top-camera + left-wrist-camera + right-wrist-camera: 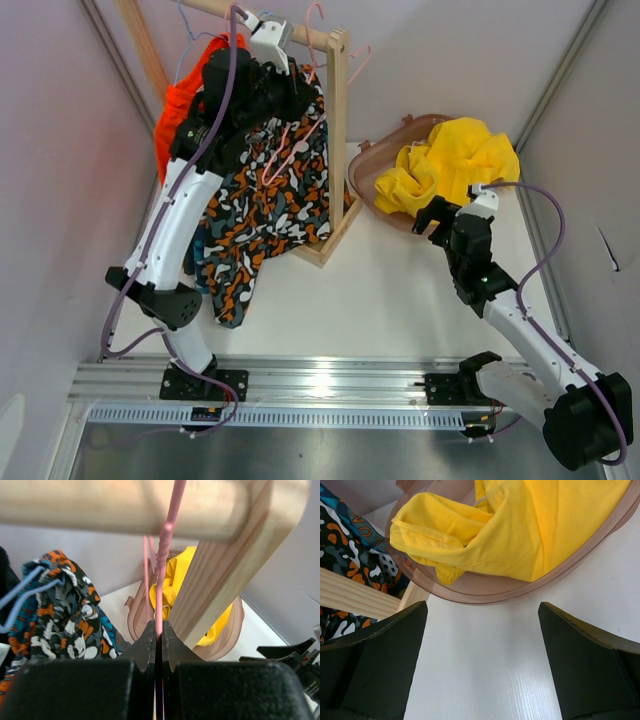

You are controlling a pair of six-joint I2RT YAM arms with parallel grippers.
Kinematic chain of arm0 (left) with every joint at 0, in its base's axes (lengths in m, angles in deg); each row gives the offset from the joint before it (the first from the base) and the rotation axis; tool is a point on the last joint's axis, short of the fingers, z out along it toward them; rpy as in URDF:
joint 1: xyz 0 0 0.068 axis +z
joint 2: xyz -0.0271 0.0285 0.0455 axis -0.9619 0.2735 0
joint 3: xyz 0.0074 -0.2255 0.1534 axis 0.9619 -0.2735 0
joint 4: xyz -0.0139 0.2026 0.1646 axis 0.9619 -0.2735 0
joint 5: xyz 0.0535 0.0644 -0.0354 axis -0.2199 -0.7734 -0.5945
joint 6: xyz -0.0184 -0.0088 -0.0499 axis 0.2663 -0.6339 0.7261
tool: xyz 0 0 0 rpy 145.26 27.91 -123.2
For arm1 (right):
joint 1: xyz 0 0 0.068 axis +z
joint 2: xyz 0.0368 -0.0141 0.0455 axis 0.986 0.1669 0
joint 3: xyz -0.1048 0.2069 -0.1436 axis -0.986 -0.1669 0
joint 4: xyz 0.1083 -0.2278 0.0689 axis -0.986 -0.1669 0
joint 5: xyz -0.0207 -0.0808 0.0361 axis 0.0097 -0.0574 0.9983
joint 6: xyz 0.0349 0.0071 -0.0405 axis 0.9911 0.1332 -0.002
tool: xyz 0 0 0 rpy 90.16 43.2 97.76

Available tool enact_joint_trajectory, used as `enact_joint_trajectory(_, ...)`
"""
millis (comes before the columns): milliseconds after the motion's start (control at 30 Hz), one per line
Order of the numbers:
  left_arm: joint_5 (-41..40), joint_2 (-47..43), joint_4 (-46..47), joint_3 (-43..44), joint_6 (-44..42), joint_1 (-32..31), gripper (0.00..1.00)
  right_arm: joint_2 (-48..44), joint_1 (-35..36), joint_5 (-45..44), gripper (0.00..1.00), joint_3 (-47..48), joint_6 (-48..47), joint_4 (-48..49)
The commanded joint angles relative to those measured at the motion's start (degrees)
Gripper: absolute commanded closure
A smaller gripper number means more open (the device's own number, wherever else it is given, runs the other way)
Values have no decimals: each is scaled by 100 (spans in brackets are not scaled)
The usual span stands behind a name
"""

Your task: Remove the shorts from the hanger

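My left gripper [303, 98] is up at the wooden rack's top rail [125, 505] and is shut on the wire of a pink hanger [161, 580], its jaws closed on it [159, 630]. The camouflage shorts [270, 210] hang below on the rack, with the teal-print shorts [107, 635] beside them. The bright orange shorts [175, 110] hang at the rack's left end. The yellow shorts [450, 165] lie bunched in a brown basin [485, 592]. My right gripper [482, 625] is open and empty over the white table, just in front of the basin. The black shorts hang on the rack too.
A blue hanger [25, 600] sits on the camouflage shorts. More pink hangers [355, 60] hang at the rail's right end. The rack's wooden upright [225, 580] and base bar [355, 595] stand between the arms. Grey walls close in both sides.
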Motion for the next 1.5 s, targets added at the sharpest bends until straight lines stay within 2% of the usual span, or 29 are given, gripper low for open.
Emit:
enact_joint_trajectory(0, 230, -253, 159, -426, 42, -29, 100, -178, 12, -142, 1, -1, 5, 114)
enact_joint_trajectory(100, 116, -632, 257, -965, -29, -29, 99, -204, 12, -142, 0, -53, -30, 123)
enact_joint_trajectory(200, -7, -992, 90, -1176, -116, -29, 90, -205, 21, -107, 1, -115, 14, 140)
enact_joint_trajectory(233, -42, -1098, 72, -1212, -178, -29, 82, -205, 21, -98, 1, -124, 31, 149)
enact_joint_trajectory(300, -200, -1283, 2, -1326, -248, -29, 73, -205, 30, -63, 0, -159, 84, 184)
enact_joint_trajectory(333, -262, -1440, -16, -1326, -318, -29, 58, -205, 39, -54, 1, -185, 101, 184)
enact_joint_trajectory(400, -454, -1564, -77, -1248, -424, -29, 48, -205, 65, -28, 0, -211, 119, 219)
enact_joint_trajectory(433, -551, -1652, -86, -1169, -537, -29, 38, -196, 91, -37, 1, -220, 128, 211)
enact_joint_trajectory(533, -1086, -1688, -183, -889, -749, -12, 24, -222, 179, -80, 1, -238, 128, 176)
enact_joint_trajectory(733, -1352, -1688, -254, -825, -793, 234, 22, -371, 232, -151, 1, -264, 84, 9)
enact_joint_trajectory(967, -1387, -1609, -245, -1027, -705, 472, 24, -670, 232, -239, 1, -343, 14, -176)
enact_joint_trajectory(1467, -1185, -1679, -192, -1791, -275, 665, 37, -785, 241, -300, 0, -572, 101, -176)
